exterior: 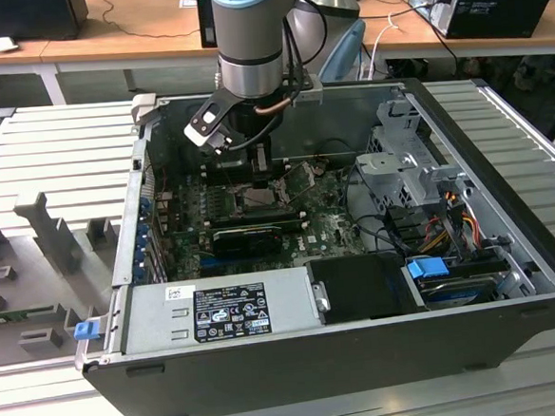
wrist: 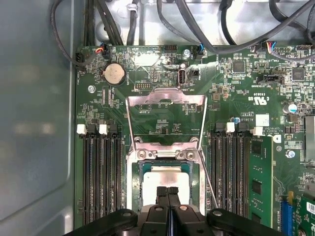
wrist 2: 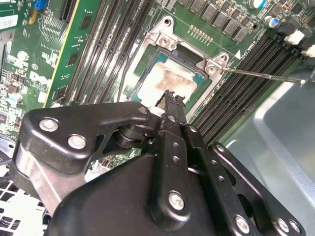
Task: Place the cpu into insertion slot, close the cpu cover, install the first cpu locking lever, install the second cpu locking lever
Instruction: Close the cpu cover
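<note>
Wooden desks [exterior: 104,47] run along the upper edge of the exterior view. Below them a slatted metal table [exterior: 510,125] carries the open computer case [exterior: 383,348], laid on its side so that the motherboard [exterior: 332,231] faces up at me.

The cpu [wrist: 165,178] lies flat in its socket, its pale top square with the socket's rim, so I judge it seated. In the exterior view that spot is at the middle of the frame, directly under my arm. My gripper [wrist: 168,192] hangs right over the chip with its fingers pressed together and nothing between them. The second wrist view shows the tips [wrist 2: 171,98] above one edge of the cpu's top, but I cannot tell whether they touch it. With the fingers closed like this, I judge they serve as one narrow point for nudging or pressing, not for grasping.

Just beyond the socket the cpu cover [wrist: 166,97] stands open on its hinge, with the green board showing through its square opening. That leaves the socket bare to me. A thin locking lever [wrist: 206,182] lies unlatched beside the socket, between it and the black memory slots [wrist: 101,177].
</note>
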`<state>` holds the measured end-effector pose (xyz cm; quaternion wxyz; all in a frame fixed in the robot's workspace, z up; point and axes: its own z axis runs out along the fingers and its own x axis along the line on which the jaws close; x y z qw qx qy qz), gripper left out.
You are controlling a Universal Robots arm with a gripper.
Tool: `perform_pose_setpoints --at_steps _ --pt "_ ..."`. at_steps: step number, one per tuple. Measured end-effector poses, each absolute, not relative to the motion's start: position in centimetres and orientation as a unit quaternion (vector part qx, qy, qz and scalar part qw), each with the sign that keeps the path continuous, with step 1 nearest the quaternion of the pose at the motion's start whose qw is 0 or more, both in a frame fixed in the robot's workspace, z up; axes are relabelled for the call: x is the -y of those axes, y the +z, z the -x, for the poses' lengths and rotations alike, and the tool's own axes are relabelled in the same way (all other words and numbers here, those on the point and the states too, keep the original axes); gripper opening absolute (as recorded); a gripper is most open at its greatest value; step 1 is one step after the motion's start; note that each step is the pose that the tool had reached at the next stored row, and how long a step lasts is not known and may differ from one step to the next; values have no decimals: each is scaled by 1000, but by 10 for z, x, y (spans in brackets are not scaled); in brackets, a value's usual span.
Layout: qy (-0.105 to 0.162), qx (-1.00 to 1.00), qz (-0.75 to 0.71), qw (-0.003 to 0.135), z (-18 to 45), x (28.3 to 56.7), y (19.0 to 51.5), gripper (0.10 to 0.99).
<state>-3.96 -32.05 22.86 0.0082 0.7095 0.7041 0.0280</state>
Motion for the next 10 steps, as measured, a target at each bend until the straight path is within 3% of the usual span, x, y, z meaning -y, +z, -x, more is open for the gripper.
perform_pose_setpoints --at_steps 10 --pt "28 -704 -710 8 39 320 231 106"
